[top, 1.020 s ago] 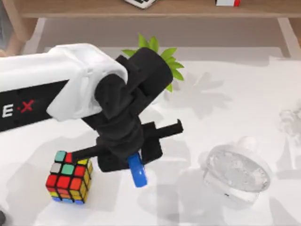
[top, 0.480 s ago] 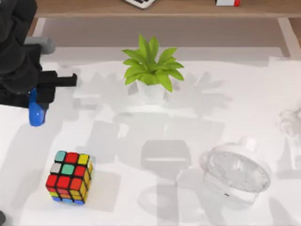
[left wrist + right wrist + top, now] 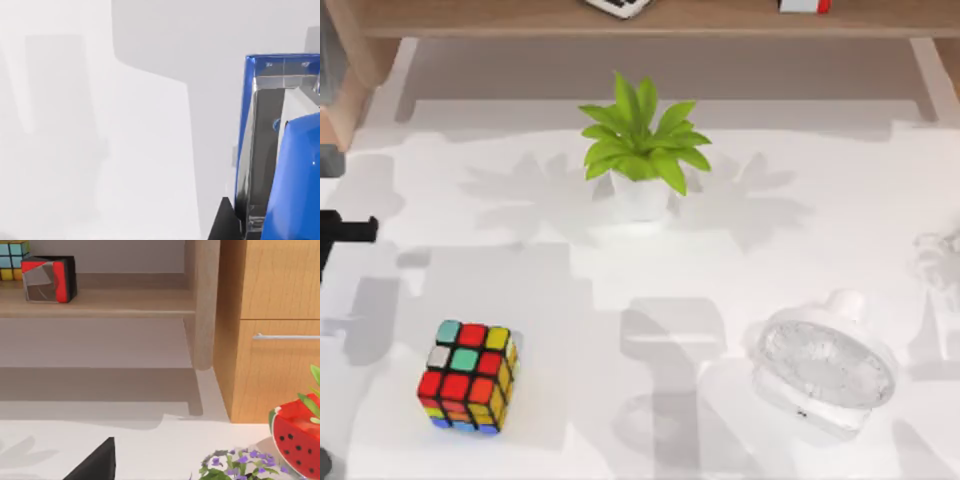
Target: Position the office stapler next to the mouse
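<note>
Table point(image 3: 770, 230) from above: white, with a potted plant point(image 3: 642, 150) at the middle of its far side. A multicoloured cube point(image 3: 467, 376) sits near the front left. A rounded clear object point(image 3: 825, 372) lies towards the front right, well apart from the cube. A black part of the left end effector point(image 3: 345, 231) pokes in at the table's left edge, level with the space between plant and cube. A wooden shelf point(image 3: 500, 20) runs along the back, beyond the table.

Left wrist view: the stapler point(image 3: 295, 175) looms close. It is bright blue, with a shiny metal channel running along its inner side. A black part of the left end effector touches its lower end, and the end effector is closed on the stapler, holding it over bare white table. The stapler is thus up in the left arm's grasp at the table's left edge, far from the clear object on the right.

Right wrist view: a black tip of the right end effector point(image 3: 95, 462) shows low in the picture; I cannot tell whether it is open or closed. Beyond it stands a wooden shelf bearing a red and black box point(image 3: 48, 279). Beside that is a wooden cabinet point(image 3: 270, 330) with a metal handle. Purple flowers point(image 3: 235, 462) and a red, watermelon-patterned thing point(image 3: 295, 437) stand nearer the camera.
</note>
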### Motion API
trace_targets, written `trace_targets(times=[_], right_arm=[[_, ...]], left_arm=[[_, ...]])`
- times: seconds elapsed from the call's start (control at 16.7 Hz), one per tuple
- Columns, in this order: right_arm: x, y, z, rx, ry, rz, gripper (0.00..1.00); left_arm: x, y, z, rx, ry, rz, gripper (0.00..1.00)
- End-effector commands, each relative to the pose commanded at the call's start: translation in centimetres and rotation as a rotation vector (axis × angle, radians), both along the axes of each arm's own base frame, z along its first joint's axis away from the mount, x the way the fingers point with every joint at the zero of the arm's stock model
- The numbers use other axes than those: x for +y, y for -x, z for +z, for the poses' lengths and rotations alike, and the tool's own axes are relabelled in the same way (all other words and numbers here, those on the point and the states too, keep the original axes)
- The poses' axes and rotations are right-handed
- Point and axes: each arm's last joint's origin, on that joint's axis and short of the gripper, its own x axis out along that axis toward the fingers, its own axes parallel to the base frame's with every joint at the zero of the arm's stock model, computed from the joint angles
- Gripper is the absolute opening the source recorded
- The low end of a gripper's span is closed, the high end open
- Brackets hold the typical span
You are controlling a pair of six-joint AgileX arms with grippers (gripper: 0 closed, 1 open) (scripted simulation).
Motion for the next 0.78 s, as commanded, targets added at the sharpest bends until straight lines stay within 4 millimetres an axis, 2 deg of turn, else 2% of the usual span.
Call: trace_targets(times=[0.48,0.78], right_arm=[[0.00,0.00,0.00,0.000,0.000,0.000,1.00],[0.00,0.00,0.00,0.000,0.000,0.000,1.00]], left_arm=[[-0.18,-0.06,0.11,0.001,-0.012,-0.012,0.00],[-0.16,0.08,-0.52,0.039,-0.050,-0.021,0.00]])
